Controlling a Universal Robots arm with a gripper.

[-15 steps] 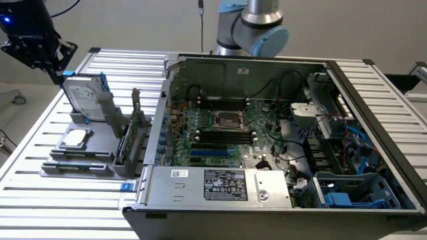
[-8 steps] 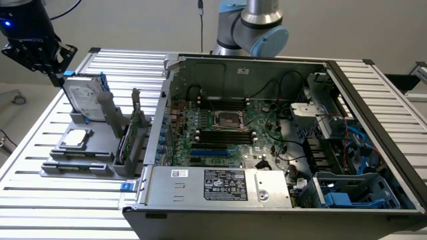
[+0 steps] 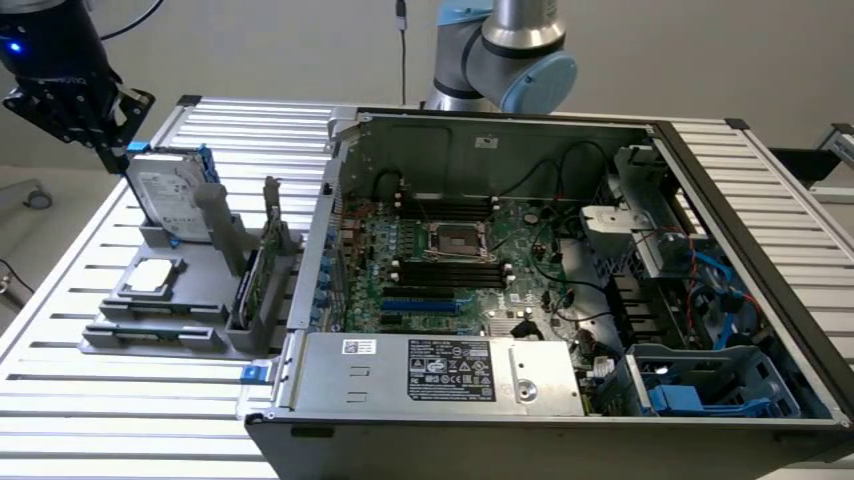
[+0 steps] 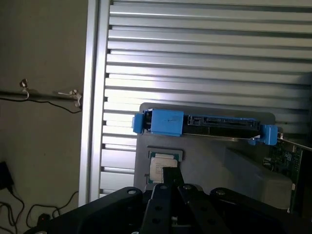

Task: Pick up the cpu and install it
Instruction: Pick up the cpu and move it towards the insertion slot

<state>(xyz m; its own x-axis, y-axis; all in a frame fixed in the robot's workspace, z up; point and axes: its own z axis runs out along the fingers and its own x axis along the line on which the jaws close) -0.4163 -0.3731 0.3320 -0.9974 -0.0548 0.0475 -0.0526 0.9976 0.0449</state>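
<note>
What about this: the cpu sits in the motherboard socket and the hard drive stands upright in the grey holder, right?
Wrong about the cpu: the exterior view shows it lying flat in the grey holder, beside the upright hard drive, outside the case. The rest holds.

Wall (image 3: 267, 50): plain, pale grey.
Table (image 3: 80, 400): silver aluminium, top built of parallel slats.
Floor (image 4: 44, 146): dull brown; black cables (image 4: 14, 207) lay beside the table.
Light: glare fell on the slats.

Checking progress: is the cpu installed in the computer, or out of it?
Out. The cpu lies flat in the grey holder, outside the computer case.
</note>
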